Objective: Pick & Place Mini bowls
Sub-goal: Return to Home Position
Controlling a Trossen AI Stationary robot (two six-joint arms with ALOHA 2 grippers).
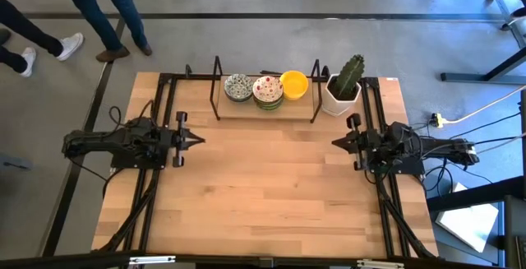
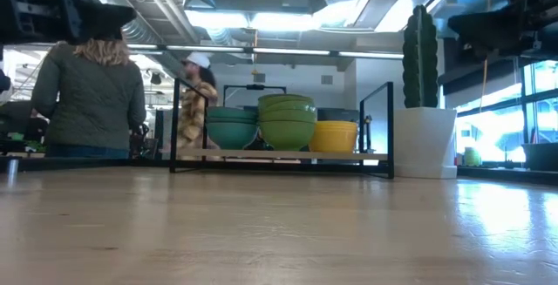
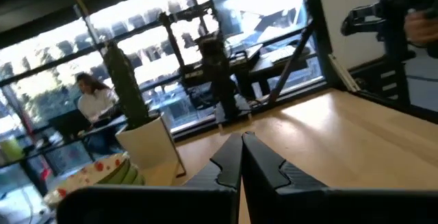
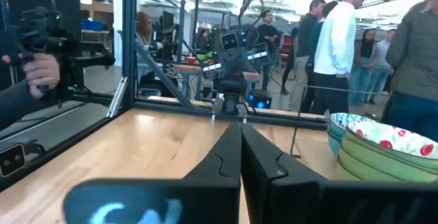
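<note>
Left claw (image 1: 196, 140) clenched and empty over the tabletop (image 1: 263, 191), right claw (image 1: 337, 143) clenched on nothing, bowls (image 1: 268, 90) stacked in three piles on the shelf (image 1: 246, 109), lower bowls partly hidden.

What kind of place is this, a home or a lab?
Probably a robotics lab or open workshop: the left gripper and right gripper sit at a wooden table, bare ceiling ducts run overhead, and people stand nearby.

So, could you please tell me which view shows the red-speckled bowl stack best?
The high view: it looks straight down on the red-speckled stack, showing its pattern and middle place on the shelf. The low view shows only its green sides; both wrist views catch just a part of it.
</note>
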